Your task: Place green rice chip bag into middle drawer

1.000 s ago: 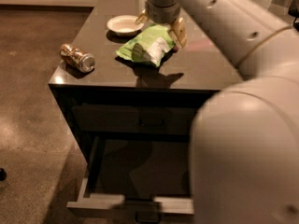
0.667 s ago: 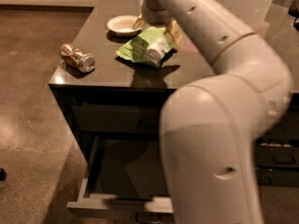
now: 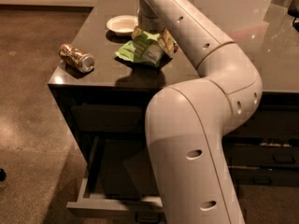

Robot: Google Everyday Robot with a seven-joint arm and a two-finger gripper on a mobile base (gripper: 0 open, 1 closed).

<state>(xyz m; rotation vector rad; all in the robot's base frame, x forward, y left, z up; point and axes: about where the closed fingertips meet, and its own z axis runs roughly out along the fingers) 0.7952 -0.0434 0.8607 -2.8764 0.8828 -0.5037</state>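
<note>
One green rice chip bag (image 3: 144, 51), one white bowl (image 3: 122, 24), one drinks can (image 3: 76, 58), one arm (image 3: 196, 139) and one open drawer are in view. The bag lies on the dark countertop (image 3: 224, 17) just to the right of the bowl and a little nearer the camera. The gripper (image 3: 152, 36) stands over it, right beside the bowl, closing on the bag's bunched upper part with a tan pad at either side. The can lies on its side to the left of the bowl, near the counter's front corner.

Since a second ago the bag, bowl and can have kept their places, while the arm's elbow has swung and now covers the cabinet front below and right of the bowl.

The bowl's inside shows plain white. The open drawer (image 3: 110, 204), pulled out far below the bowl, shows a dark floor; its right part is hidden behind the arm.
</note>
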